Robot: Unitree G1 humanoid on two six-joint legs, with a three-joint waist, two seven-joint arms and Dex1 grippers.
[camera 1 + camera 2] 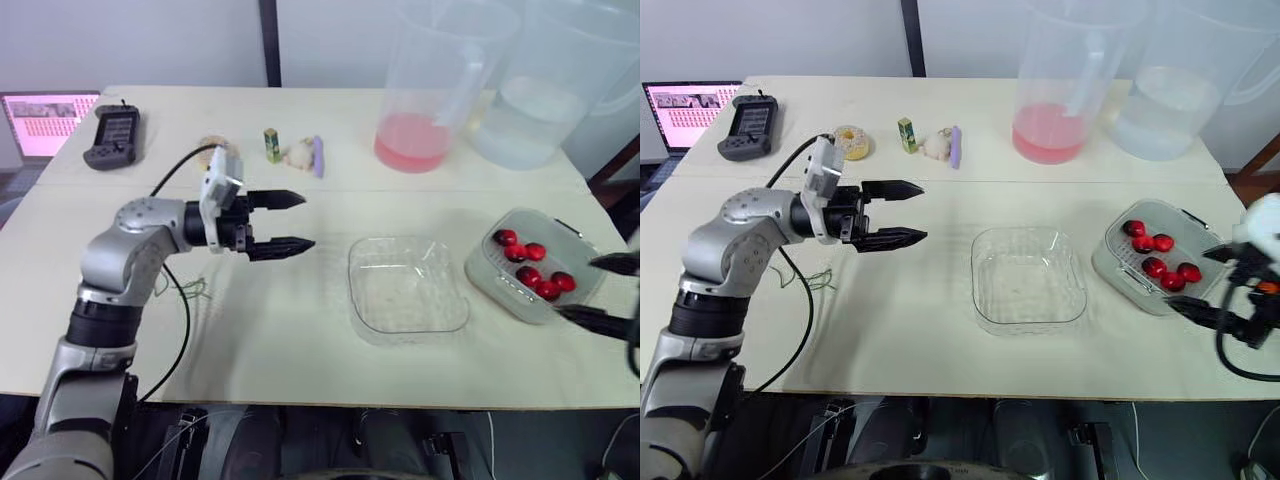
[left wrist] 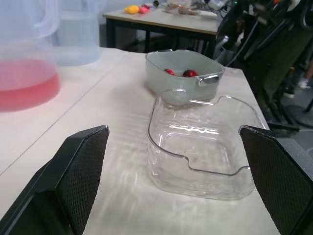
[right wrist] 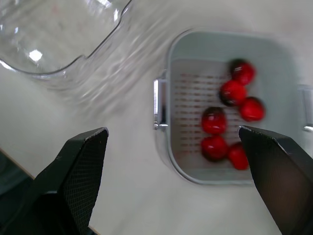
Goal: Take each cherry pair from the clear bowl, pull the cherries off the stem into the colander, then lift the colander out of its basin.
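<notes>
The clear bowl sits empty at the table's middle right. To its right stands the grey basin with the colander inside, holding several red cherries. My left gripper hovers open left of the bowl, fingers pointing toward it, nothing between them. In the left wrist view the bowl lies between the fingers' line, with the basin behind it. My right gripper is open at the basin's right side, close to its rim. The right wrist view looks down on the colander and its cherries.
At the back right stand two big clear pitchers, one with pink liquid and one with water. A black handheld device, a laptop and small items lie at the back left. Thin green stems lie under my left arm.
</notes>
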